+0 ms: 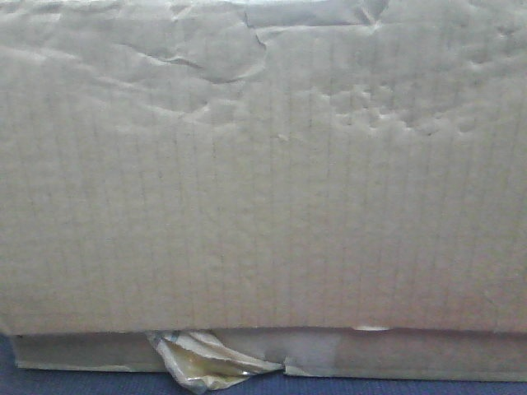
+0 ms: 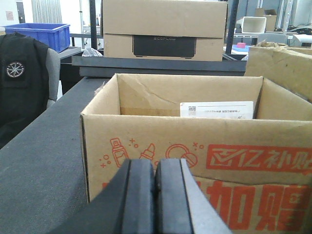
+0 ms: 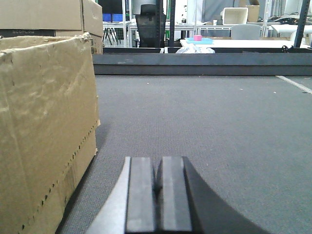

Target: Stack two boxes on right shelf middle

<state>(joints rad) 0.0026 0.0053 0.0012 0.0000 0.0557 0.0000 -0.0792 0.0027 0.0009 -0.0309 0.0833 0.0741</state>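
Left gripper (image 2: 155, 195): pads clenched together, nothing between them. A printed open carton (image 2: 195, 146) stands directly ahead, close to the fingertips, and a blue bin (image 2: 39, 34) is far ahead to the left. Right gripper (image 3: 158, 195): likewise clamped and empty, low over the grey table surface (image 3: 219, 126). The tall wrinkled box (image 3: 44, 122) stands just ahead to its left, not touching. Front view: the same wrinkled face fills the frame, with the thin flat box (image 1: 412, 354) directly beneath it and a tape scrap (image 1: 206, 366) at its front edge.

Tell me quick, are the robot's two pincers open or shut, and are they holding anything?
Left pincer: shut, holding nothing.
Right pincer: shut, holding nothing.
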